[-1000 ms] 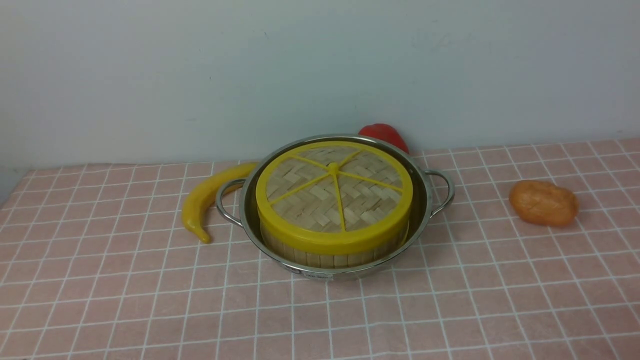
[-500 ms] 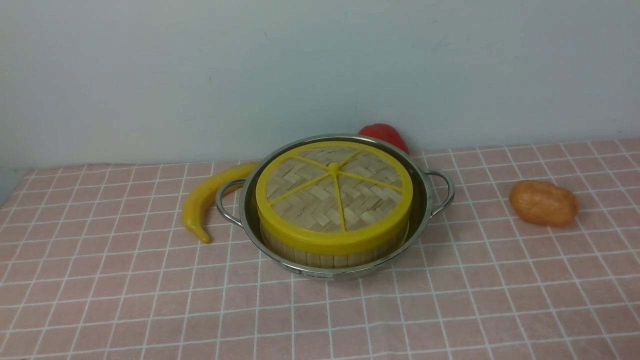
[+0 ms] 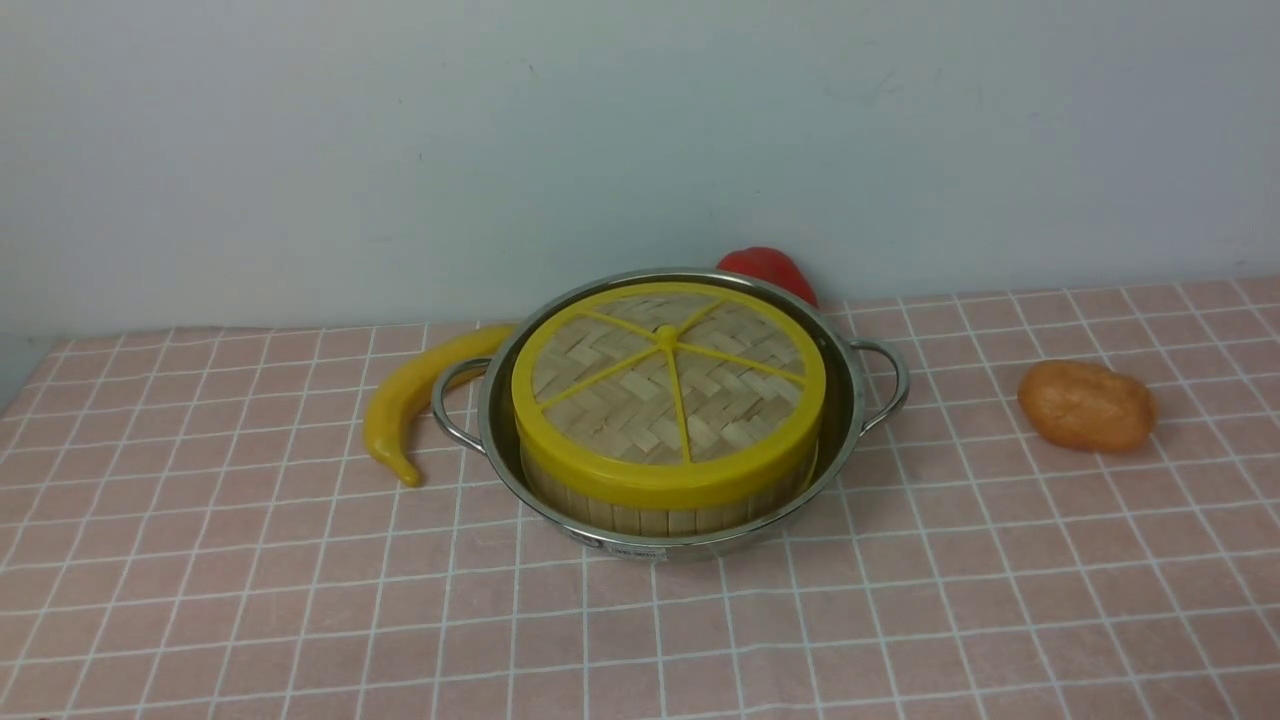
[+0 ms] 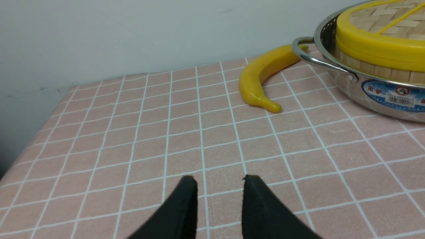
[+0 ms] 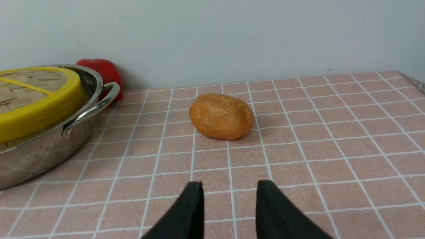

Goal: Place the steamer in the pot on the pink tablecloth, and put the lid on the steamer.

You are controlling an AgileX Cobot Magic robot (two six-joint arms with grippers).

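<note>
Seeing nothing shift lately: lid [image 3: 668, 385] caps steamer [image 3: 660, 508] in pot [image 3: 860, 400]; I keep left gripper [image 4: 217, 181] and right gripper [image 5: 229, 187] spread, empty—done, I judge.

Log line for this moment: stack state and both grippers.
lid: on steamer | steamer: in pot | pot: on pink tablecloth | left gripper: open, empty | right gripper: open, empty

All I see of my own rig is two pairs of fingers. My left tool [image 4: 217, 181] shows two matte black fingers tapering to blunt rounded tips, the one at 3 o'clock broader at its base. My right tool [image 5: 229, 186] looks the same: plain black, smooth, wedge-shaped. I see no cables, screws or markings on either, and the front camera shows none of my body.
</note>
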